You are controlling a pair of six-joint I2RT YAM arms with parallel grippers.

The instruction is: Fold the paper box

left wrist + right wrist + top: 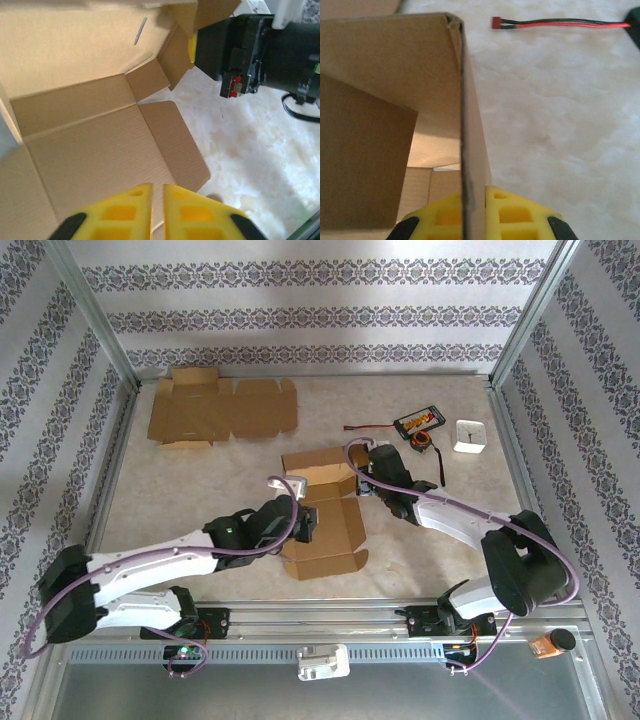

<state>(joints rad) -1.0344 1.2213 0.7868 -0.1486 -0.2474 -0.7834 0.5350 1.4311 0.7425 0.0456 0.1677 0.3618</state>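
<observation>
Top view: the box [325,540], brown cardboard and partly assembled, sits near the middle of the desk [200,500], with its near flaps spread flat and its far side raised. The left pincer [305,523] is at the box's left side, over the open panels. The right pincer [362,468] is at the far right corner of the box. A second cardboard sheet [222,410] lies flat at the far left of the desk, well apart from the box. At the far right lie a red cable [368,428], a black gadget [420,423] and a white block [470,435]. Left wrist view: the left pincer is clenched, its yellow fingers [122,212] almost meeting above the box's inner floor panel near a rounded side flap. No cardboard is caught between them. The black body of the right arm [250,50] shows at the box's far corner. Right wrist view: the right pincer is clamped on an upright wall [395,75] of the box, with the wall's edge running straight between the two fingers. The red cable lies on the desk beyond.
</observation>
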